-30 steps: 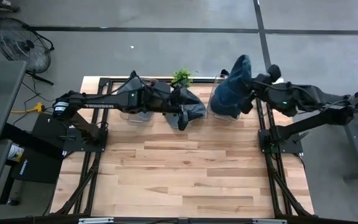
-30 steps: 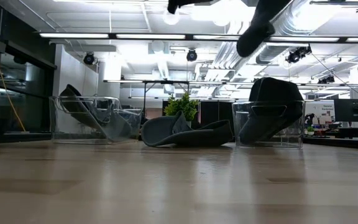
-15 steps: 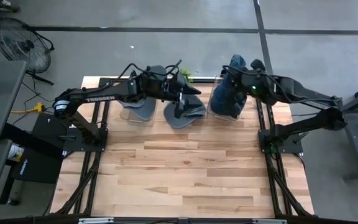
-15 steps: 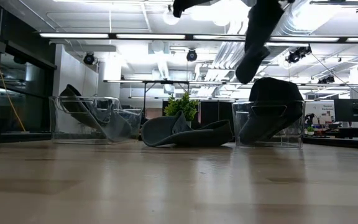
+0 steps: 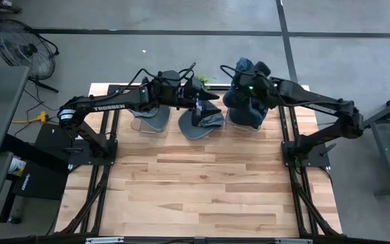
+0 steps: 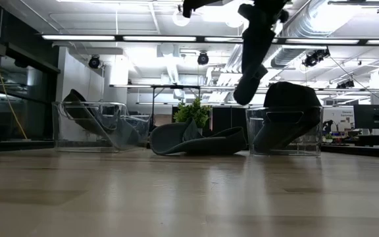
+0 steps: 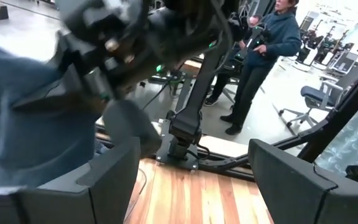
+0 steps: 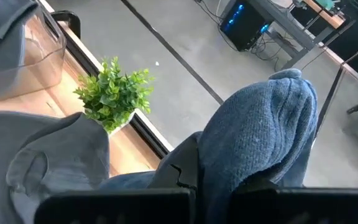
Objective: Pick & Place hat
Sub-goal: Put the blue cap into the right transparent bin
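A blue knit hat (image 5: 239, 78) hangs in the air over the far side of the table, with my right gripper (image 5: 246, 88) shut on it. In the low view it dangles (image 6: 247, 79) above and to the left of the right clear bin (image 6: 285, 135). A grey hat (image 5: 205, 122) lies flat on the table between the two bins. My left gripper (image 5: 202, 108) hovers open above that grey hat, its fingers (image 7: 114, 180) spread wide with nothing between them. My right gripper pinches the blue hat's knit cloth (image 8: 253, 149) between its two fingers; the cloth bulges up over them, and its layers cannot be counted. The fingers slant downward toward the table's far left. The hat is lifted clear and hangs slack below the gripper (image 6: 242, 92).
The left clear bin (image 5: 151, 122) holds a grey hat, and the right clear bin (image 5: 252, 116) holds a dark one. A small green plant (image 8: 114, 93) stands at the far edge between them. A person (image 7: 269, 43) stands beyond the table. Bare wood fills the near half.
My right gripper has swung toward the table's left edge and come down, carrying the blue hat from above the right bin toward the middle. My left gripper shifted slightly toward the far edge early on, then kept still.
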Tool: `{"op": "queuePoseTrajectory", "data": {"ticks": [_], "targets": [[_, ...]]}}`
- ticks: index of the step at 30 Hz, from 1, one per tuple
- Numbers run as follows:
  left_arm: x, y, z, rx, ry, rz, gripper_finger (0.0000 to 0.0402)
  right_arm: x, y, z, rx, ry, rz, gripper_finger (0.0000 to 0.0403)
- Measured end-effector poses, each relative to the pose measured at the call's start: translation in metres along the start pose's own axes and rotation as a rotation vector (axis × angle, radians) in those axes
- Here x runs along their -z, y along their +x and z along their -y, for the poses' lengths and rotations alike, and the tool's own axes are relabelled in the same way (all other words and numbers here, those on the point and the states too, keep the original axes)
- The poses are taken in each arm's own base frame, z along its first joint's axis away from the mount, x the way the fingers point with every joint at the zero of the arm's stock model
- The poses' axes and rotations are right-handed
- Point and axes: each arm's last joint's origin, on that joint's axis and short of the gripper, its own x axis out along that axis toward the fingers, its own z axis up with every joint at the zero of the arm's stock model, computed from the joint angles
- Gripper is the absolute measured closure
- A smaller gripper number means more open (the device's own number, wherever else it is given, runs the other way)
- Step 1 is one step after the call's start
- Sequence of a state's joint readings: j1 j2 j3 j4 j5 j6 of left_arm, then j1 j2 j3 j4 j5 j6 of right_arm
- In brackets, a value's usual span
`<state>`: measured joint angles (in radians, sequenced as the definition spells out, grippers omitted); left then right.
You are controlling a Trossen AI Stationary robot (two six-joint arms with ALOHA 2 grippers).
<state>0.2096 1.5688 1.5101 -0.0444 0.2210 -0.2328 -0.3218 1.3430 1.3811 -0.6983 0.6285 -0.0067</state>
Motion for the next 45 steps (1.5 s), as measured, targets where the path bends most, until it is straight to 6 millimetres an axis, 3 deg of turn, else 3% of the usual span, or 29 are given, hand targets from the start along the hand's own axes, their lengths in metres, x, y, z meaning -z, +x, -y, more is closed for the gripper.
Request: {"op": "queuePoseTrajectory", "data": {"ticks": [8,30,45], "targets": [[0.0,0.0,0.0,-0.001,-0.001,-0.003,0.0106,0.008,0.023,-0.011,0.068,-0.018,-0.1,0.0403],[0.001,0.0,0.001,0.035,-0.011,-0.019,0.0106,0.042,0.022,0.001,0.196,-0.013,-0.366,0.0403],[0.001,0.0,0.001,0.056,-0.003,-0.023,0.0106,0.032,0.031,-0.001,0.101,0.106,-0.294,0.0403]]}}
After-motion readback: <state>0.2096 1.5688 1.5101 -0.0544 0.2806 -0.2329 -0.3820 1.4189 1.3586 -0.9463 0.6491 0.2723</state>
